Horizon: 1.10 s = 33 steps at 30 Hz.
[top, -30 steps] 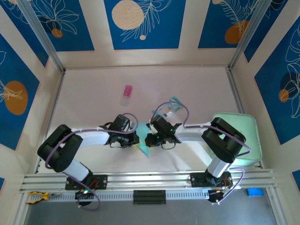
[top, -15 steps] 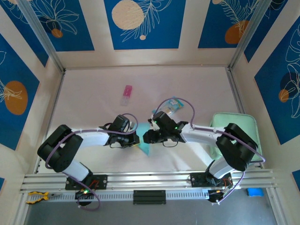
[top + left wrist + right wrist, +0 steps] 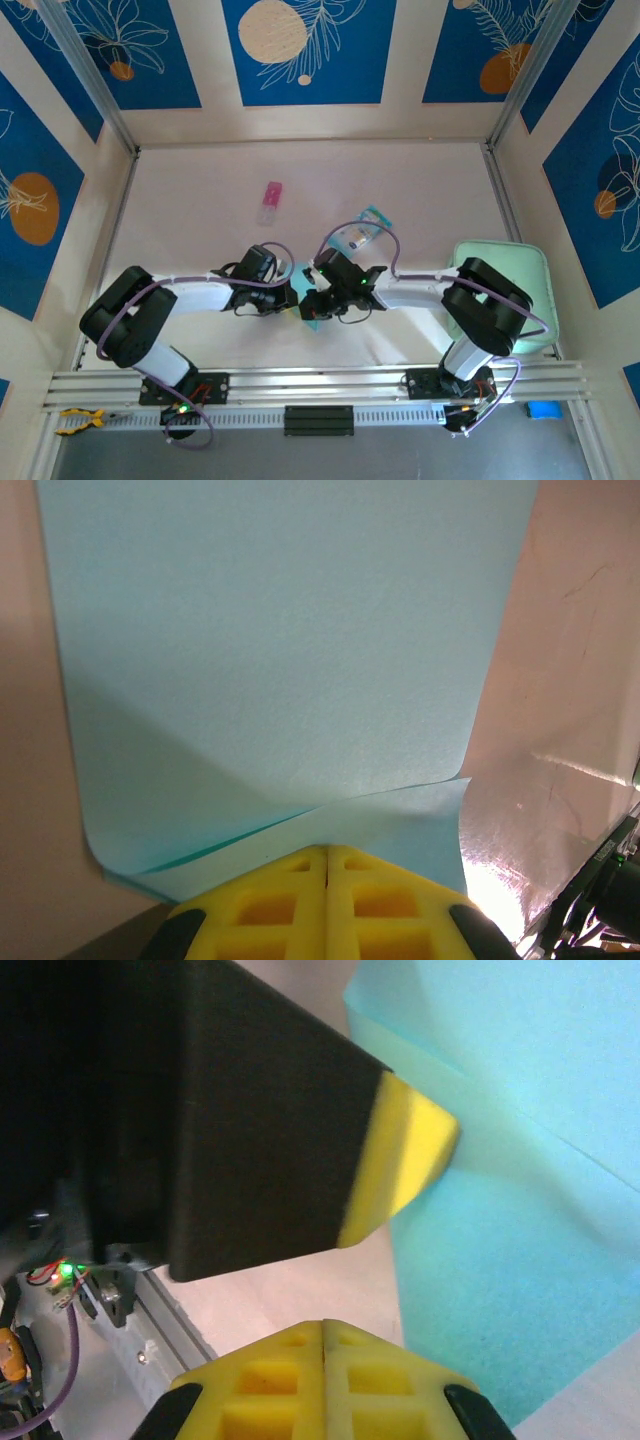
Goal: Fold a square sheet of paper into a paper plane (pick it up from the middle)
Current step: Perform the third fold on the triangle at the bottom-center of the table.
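The blue paper sheet (image 3: 280, 660) lies flat on the table (image 3: 200, 200), with a folded flap at the end nearest the left gripper (image 3: 327, 855). That gripper's fingers are pressed together, tips touching the flap's edge; I cannot tell whether a layer is nipped between them. The right gripper (image 3: 323, 1328), fingers also pressed together, sits just above the edge of the sheet. The left arm (image 3: 190, 290) and right arm (image 3: 420, 290) are bent low, forearms reaching inward, the 2 grippers almost tip to tip.

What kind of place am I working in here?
Likely a lab test booth, not a home: a pale table boxed in by blue leaf-print panels, aluminium rails along its near edge, and a light-blue sheet of paper on it.
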### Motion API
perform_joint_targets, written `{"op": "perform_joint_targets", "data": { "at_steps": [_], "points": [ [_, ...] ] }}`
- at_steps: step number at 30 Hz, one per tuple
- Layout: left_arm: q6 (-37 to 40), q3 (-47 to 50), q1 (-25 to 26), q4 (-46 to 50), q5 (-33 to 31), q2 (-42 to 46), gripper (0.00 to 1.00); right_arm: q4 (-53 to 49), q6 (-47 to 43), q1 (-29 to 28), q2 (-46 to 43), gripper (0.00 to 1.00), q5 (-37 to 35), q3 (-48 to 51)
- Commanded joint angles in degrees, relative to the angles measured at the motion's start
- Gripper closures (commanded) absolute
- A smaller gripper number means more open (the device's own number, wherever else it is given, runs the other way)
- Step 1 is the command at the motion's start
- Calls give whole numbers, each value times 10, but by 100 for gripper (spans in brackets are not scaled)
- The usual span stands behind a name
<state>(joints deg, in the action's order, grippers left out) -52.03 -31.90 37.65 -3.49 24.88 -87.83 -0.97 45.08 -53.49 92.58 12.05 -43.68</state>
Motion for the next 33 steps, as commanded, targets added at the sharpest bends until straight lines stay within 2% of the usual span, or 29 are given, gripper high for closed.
{"op": "perform_joint_targets", "data": {
  "at_steps": [1, 19, 33],
  "points": [
    [6, 17, 3, 32, -23, -11, 100, -17, 2, -6, 11, 96, 8, -23],
    [9, 14, 3, 37, -21, -11, 100, -64, 0, -27, 47, 97, -23, -54],
    [10, 13, 3, 40, -23, -14, 100, -50, 9, -23, 37, 97, -24, -16]
  ]
}}
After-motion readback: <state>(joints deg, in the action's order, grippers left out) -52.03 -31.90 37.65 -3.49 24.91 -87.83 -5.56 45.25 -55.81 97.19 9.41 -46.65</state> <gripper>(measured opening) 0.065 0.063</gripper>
